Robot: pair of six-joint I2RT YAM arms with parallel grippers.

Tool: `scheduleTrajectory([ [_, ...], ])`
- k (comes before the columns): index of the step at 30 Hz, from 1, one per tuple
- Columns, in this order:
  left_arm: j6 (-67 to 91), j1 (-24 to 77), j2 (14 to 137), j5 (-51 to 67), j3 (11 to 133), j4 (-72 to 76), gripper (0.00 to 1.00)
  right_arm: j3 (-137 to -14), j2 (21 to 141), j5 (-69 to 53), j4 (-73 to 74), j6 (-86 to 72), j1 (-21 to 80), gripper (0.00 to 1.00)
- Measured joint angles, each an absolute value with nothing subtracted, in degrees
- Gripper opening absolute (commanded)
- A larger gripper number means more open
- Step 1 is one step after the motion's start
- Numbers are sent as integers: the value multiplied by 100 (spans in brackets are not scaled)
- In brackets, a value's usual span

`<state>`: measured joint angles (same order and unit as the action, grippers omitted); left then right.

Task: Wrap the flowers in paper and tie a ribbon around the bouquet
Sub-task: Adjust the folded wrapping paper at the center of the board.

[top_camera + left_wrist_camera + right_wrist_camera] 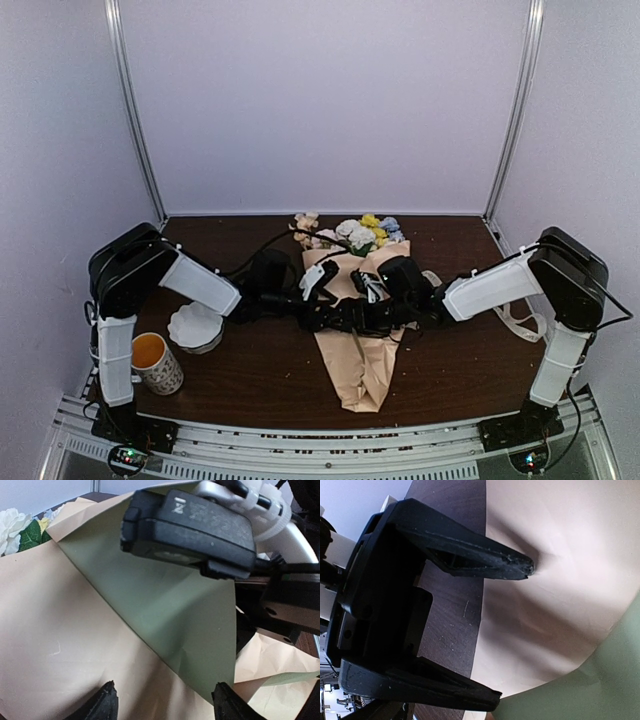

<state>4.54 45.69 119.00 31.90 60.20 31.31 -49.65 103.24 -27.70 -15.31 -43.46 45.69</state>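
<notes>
Right tool (512,635) spread wide, upper fingertip (527,571) touching the peach paper (560,555). Left tool (167,705) released too, tips straddling the paper; a black housing (190,530) blocks much of that view. Overhead, both tools crowd the bouquet (360,375) mid-worktop (250,385), grip detail unreadable there. Stems hidden, flowers (355,232) stick out at the far end. Dark wood worktop, white walls.

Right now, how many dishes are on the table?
2: a cup at the near left corner, a white bowl just beyond it. Others may be hidden.
</notes>
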Motion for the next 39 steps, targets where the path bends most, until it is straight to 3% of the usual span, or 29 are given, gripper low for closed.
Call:
scheduleTrajectory([
  [11, 2018, 4239, 11948, 3041, 3688, 6613, 61, -4967, 10322, -2541, -1933, -4672, 4571, 100],
  [16, 2141, 4355, 11764, 2624, 3024, 7288, 63, -4969, 10324, -2375, -1863, -4805, 4569, 100],
  [26, 1632, 5365, 9690, 1769, 4069, 4003, 72, -5192, 10331, -2056, -1594, -5164, 4571, 100],
  [32, 1365, 6073, 9885, 1424, 4788, 1994, 85, -5251, 10388, -1767, -1520, -5465, 4589, 100],
  [39, 1361, 6053, 10033, 1479, 5374, 587, 89, -5290, 10431, -1597, -1514, -5623, 4641, 100],
])
